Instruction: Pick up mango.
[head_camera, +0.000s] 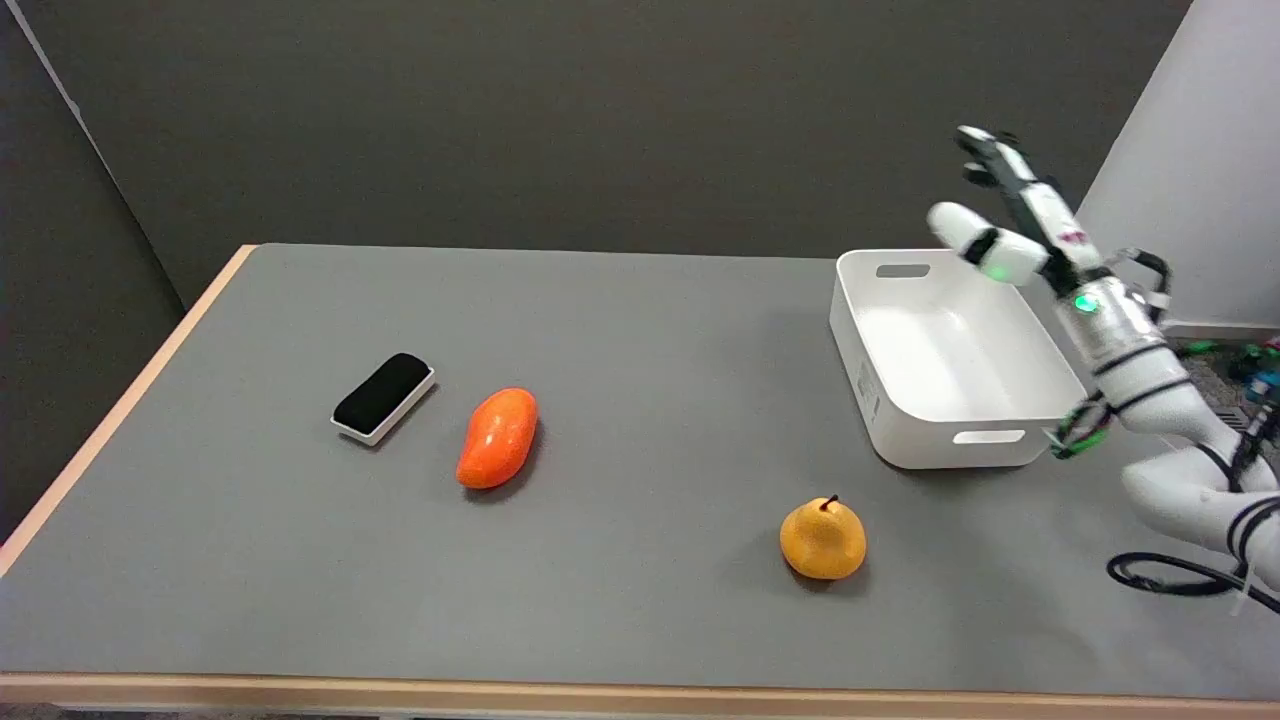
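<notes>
Right hand (1010, 215): raised in the air above the far right corner of the bin, fingers spread and holding nothing; a green light glows at the wrist.
Mango (497, 437): orange-red and glossy, lying on its side on the grey table (640, 420), left of centre, well apart from the hand.
Eraser (383, 397): black pad on a white base, just left of the mango, not touching it.
Orange fruit (823, 539): round with a short dark stem, possibly a pear or persimmon, the view is too coarse to tell; it sits near the front edge, right of centre.
Bin (870, 385): white, rectangular, with handle slots in its end walls, at the table's right side, beneath the arm.
</notes>
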